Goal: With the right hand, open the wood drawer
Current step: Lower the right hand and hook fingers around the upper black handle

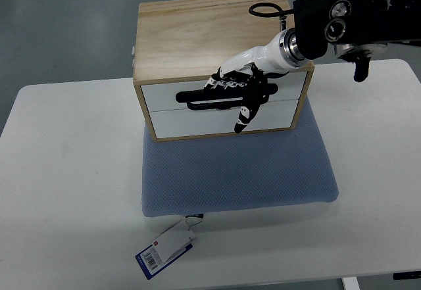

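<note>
the wood drawer box (pixel 197 37) is a light, pale-grained block with a flat top and squared edges, standing at the far middle of the counter (pixel 66 185). its near face carries two white, smooth drawer fronts stacked one over the other, the upper drawer front (pixel 164 94) with a long black slot handle (pixel 197 96) running across it, the lower drawer front (pixel 191 124) plain and flush. both fronts sit level with the wooden frame. a small pale fitting shows on the box's left side.

the box rests on the far edge of a blue-grey cushion pad (pixel 237 171), a soft rectangle with a fine dotted weave and rounded corners, spread toward the near side. at its near left corner a white and blue tag (pixel 164 252) with a barcode lies flat on the counter, joined to the pad by a short string.

the counter itself is white, smooth and matte, with rounded corners; grey floor shows beyond it.

the right arm comes in from the upper right, black housings and a round lens-like part, then a metal wrist ring and a white glossy forearm shell angling down to the left. the right robot hand (pixel 240 93) lies against the upper drawer front, its black and white fingers (pixel 220 83) bent over the right end of the slot handle, one finger (pixel 243 120) pointing down across the lower front. whether the fingers actually clamp the handle cannot be told. a thin black cable loop (pixel 266 9) arcs above the box top by the wrist.
</note>
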Robot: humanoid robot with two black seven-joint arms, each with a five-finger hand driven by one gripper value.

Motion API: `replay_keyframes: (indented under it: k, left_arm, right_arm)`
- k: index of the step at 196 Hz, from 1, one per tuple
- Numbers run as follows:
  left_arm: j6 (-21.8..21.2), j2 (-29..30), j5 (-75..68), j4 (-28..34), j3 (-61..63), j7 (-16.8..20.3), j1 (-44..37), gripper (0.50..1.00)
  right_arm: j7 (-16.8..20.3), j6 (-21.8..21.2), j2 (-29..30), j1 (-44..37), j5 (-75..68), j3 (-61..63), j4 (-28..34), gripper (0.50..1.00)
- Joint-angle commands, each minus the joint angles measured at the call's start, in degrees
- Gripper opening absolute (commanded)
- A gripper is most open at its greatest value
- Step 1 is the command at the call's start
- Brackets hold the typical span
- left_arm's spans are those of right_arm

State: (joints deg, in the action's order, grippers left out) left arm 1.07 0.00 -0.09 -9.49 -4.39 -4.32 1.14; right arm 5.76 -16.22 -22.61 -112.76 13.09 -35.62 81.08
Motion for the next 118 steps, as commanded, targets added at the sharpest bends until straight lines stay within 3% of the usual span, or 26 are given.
replay_keyframes:
  k: [1,60,118]
  left_arm:
    - [-0.01,0.0,0.0,0.0,0.0,0.02,0.0,1.0]
    - [-0.01,0.0,0.0,0.0,0.0,0.02,0.0,1.0]
    - [-0.01,0.0,0.0,0.0,0.0,0.02,0.0,1.0]
  right_arm:
    - [0.04,1.19,0.38,0.34,0.0,-0.68,-0.04,0.924]
    - [1.18,3.21,0.82,1.49,0.0,-1.3,-0.13,0.921]
    - [1.27,1.45,0.11,1.31,-0.08,-1.91,-0.04,0.921]
